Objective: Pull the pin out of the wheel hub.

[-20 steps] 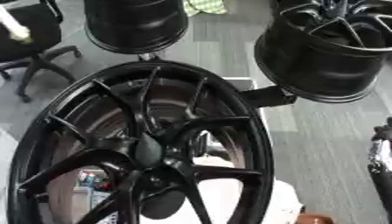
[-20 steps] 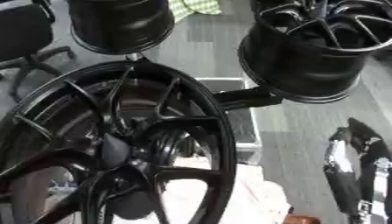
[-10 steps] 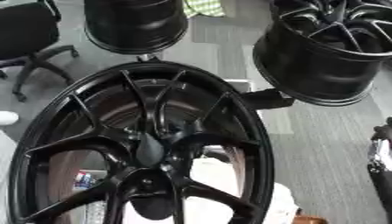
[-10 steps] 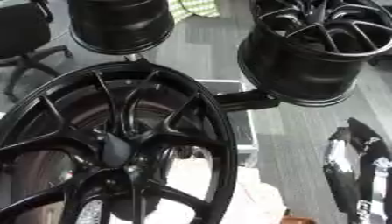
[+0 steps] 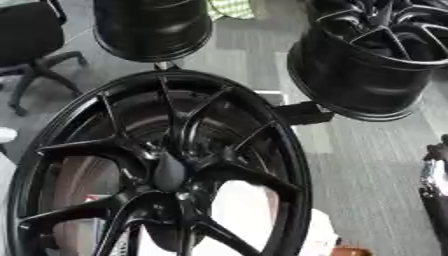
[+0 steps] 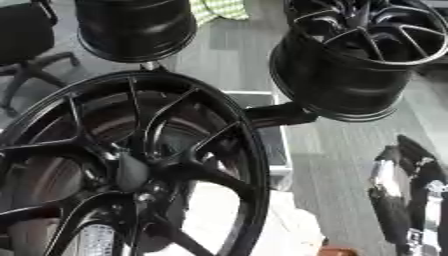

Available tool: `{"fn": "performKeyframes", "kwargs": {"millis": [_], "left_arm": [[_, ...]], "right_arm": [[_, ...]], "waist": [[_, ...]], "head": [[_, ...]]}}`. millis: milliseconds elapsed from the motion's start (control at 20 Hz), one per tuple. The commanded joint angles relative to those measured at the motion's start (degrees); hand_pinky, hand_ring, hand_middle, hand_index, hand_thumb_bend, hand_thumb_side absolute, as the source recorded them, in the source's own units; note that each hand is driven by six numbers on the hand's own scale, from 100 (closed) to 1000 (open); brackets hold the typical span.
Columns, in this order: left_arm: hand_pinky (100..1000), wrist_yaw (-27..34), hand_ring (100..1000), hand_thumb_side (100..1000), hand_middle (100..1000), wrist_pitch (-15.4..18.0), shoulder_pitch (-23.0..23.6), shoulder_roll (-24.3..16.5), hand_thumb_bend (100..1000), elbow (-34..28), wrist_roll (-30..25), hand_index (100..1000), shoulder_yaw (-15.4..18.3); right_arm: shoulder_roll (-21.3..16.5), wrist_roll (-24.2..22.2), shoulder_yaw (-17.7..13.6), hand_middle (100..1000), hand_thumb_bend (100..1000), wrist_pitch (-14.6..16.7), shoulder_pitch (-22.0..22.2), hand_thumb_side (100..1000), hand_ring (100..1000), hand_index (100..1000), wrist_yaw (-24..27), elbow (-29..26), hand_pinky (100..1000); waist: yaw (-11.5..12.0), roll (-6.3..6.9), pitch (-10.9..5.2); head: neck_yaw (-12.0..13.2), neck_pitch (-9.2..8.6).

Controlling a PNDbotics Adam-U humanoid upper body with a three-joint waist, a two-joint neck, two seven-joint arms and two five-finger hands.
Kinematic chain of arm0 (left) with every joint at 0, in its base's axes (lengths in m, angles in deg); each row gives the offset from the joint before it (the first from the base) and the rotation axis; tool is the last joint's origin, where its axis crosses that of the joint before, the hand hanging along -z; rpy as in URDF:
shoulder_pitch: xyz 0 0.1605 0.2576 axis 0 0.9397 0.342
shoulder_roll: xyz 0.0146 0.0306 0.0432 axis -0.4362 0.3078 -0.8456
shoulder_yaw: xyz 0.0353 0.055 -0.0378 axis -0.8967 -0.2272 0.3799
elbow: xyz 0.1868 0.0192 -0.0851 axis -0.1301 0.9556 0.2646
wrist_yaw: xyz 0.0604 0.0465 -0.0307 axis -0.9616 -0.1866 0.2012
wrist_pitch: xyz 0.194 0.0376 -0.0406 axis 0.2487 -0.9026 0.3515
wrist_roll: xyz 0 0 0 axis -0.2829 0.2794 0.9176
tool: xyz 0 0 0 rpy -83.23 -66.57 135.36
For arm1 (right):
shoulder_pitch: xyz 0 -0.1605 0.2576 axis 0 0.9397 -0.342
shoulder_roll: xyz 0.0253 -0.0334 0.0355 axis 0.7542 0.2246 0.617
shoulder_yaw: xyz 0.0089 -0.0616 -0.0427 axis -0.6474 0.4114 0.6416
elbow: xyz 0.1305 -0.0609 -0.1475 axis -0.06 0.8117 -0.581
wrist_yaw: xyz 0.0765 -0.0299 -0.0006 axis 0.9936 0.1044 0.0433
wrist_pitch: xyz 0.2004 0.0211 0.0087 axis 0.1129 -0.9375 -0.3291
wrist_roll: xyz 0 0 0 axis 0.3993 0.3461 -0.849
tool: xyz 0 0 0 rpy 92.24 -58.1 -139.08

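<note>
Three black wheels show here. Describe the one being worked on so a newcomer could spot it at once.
It is the nearest and largest wheel, filling the lower left of both views. Its thin spokes meet at a central hub that faces the camera. The other two wheels stand farther back along the top edge.

wheel hub: lower rim cut off by the bottom edge; in the right eye view its left side is cut off too
pin: cannot be told apart on the blurred centre of the hub
right arm: only a black and silver stretch shows at the right edge of the left eye view; its hand can be made out in the right eye view
far wheels: tops cut off by the upper edge
office chair: only partly in view at the upper left
</note>
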Motion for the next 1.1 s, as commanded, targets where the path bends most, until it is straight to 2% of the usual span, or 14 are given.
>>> {"fn": "performKeyframes", "kwargs": {"millis": [50, 150, 200, 550, 600, 700, 900, 950, 1050, 1100], "left_arm": [[922, -1.1, 922, 367, 836, 1.1, -0.4, -2.0, 100, -0.4, -1.2, 951, 0.8], [920, -1.3, 921, 321, 835, 1.2, -0.3, -1.8, 100, -0.4, -1.2, 951, 0.9], [917, -1.3, 920, 257, 833, 1.2, -0.2, -1.7, 100, -0.4, -1.3, 948, 0.8], [912, -0.3, 920, 255, 833, 1.7, -0.1, -1.5, 100, -0.2, -2.0, 942, 1.0], [882, 0.0, 896, 258, 802, 1.5, -0.1, -1.4, 100, -0.2, -1.7, 916, 1.1], [871, 1.1, 888, 260, 794, 0.9, 0.1, -1.3, 100, -0.4, -1.0, 906, 1.1], [850, 4.7, 872, 286, 779, -1.2, 1.0, -1.2, 100, -4.0, 0.8, 889, 1.0], [818, 6.5, 845, 359, 752, -1.4, 1.3, -0.9, 100, -6.3, 1.2, 870, 0.9], [789, 12.7, 817, 449, 732, -1.8, 2.7, -0.2, 100, -13.4, 2.2, 858, 1.0], [789, 15.8, 817, 449, 732, -2.5, 3.7, 0.0, 100, -17.0, 2.6, 858, 1.1]], "right_arm": [[-0.7, 0.0, -0.4, 639, 100, 0.2, -0.4, 563, 862, 794, 0.0, -1.0, 880], [-0.7, 0.0, -0.4, 639, 100, 0.3, -0.4, 563, 862, 794, 0.0, -1.0, 879], [-0.6, 0.0, -0.4, 639, 100, 0.3, -0.4, 564, 862, 794, 0.0, -1.0, 879], [-0.5, 0.0, -0.4, 639, 100, 0.3, -0.4, 563, 862, 794, 0.1, -1.0, 879], [-0.5, 0.0, -0.5, 639, 100, 0.3, -0.4, 561, 862, 794, 0.1, -1.0, 879], [-0.5, 0.0, -0.5, 639, 100, 0.3, -0.4, 559, 862, 793, 0.1, -1.0, 879], [-0.6, 0.1, -0.5, 639, 100, 0.3, -0.3, 559, 862, 793, 0.0, -1.0, 879], [-0.6, 0.0, -0.5, 639, 100, 0.3, -0.3, 556, 862, 793, 0.0, -1.0, 879], [-0.8, 0.0, -0.5, 639, 100, 0.4, -0.3, 553, 862, 793, -0.1, -1.0, 879], [-0.9, 0.0, -0.6, 639, 100, 0.5, -0.3, 553, 862, 793, -0.1, -1.0, 879]], "waist": [[0.0, 0.47, -1.02], [0.0, 0.45, -1.05], [0.0, 0.43, -1.07], [0.0, 0.38, -1.09], [0.0, 0.38, -1.11], [0.0, 0.38, -1.15], [0.1, 0.37, -1.27], [0.1, 0.33, -1.32], [0.2, 0.2, -1.42], [0.2, 0.15, -1.45]], "head": [[0.1, -0.59], [0.1, -0.64], [0.2, -0.64], [0.3, -0.75], [0.3, -0.74], [0.2, -0.75], [0.2, -0.68], [0.2, -0.62], [0.2, -0.53], [0.2, -0.51]]}}
